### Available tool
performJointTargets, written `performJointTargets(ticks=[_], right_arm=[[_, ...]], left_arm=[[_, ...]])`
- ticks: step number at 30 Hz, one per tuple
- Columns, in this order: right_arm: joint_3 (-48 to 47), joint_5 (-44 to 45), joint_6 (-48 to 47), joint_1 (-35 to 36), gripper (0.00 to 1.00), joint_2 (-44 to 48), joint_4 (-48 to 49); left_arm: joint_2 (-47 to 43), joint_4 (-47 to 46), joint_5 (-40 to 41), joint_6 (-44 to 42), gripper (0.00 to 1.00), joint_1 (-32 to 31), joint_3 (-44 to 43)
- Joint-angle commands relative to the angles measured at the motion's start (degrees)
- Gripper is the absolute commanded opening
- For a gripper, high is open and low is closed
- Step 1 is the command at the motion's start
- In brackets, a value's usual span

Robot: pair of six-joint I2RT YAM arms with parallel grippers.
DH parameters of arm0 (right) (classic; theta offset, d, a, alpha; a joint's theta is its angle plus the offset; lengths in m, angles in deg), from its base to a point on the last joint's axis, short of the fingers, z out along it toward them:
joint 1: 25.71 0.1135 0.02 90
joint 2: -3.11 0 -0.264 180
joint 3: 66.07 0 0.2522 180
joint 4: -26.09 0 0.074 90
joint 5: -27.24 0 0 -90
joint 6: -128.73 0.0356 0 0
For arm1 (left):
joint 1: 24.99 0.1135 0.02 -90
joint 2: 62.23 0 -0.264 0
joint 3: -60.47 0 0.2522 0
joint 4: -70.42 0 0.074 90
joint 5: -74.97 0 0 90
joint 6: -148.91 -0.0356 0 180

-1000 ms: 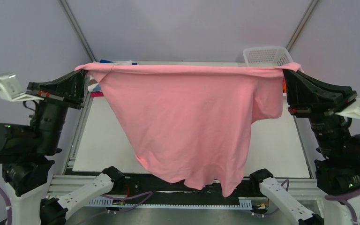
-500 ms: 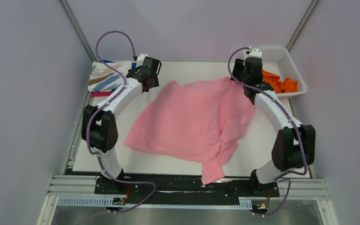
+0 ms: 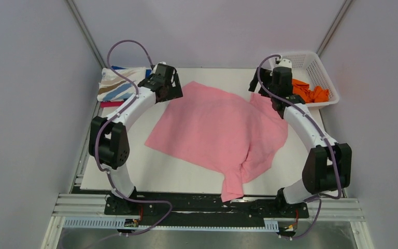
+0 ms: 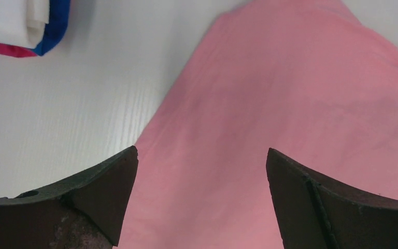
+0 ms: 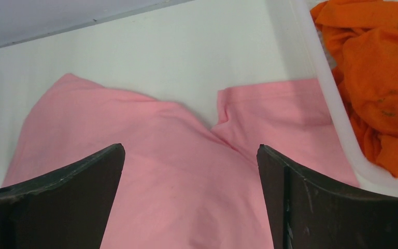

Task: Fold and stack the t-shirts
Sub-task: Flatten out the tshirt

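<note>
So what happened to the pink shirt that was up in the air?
Both arms swung the pink t-shirt down and away, and it now lies spread on the table. The left gripper and right gripper have let go and hover open over its far edge. The folded stack at far left and the orange shirt in the basket stayed put.

Seen from above, the pink t-shirt [image 3: 217, 129] has its far-left edge hidden under the left gripper [image 4: 201, 155] and part of its right side under the right arm [image 3: 300, 122]. Left of it, the striped t-shirt [image 3: 115, 85] covers all but slivers of a blue t-shirt [image 4: 58, 23] and a magenta t-shirt [image 4: 2, 48]. Right of it, the orange t-shirt [image 5: 378, 67] runs off the right wrist view's edge.
</note>
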Motion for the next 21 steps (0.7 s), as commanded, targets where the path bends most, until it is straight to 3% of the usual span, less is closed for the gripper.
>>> performJointTargets(ticks=[1,7,10,15,21], right_arm=[[7.7,-5.8,9.0,0.2,1.0,8.8,-3.1],[20.4,-12.6,17.2,0.2,1.0,16.3,-9.3],[25.0,-14.6,18.5,0.2,1.0,16.5,-9.3],[25.9,-14.3,18.8,0.2,1.0,8.0,-8.5],[18.1,-11.8,17.7,0.1,1.0,-6.9,-7.9]], left_arm=[[-5.6,-5.2,-10.6,1.1,1.0,0.0,6.6],[-6.3,-10.9,-20.0,1.5,1.0,0.0,16.3],[-5.7,-12.3,-20.7,2.4,1.0,0.1,20.9],[-4.0,-13.7,-18.8,4.0,1.0,0.7,25.9],[-3.2,-14.4,-16.6,5.5,1.0,5.3,30.1]])
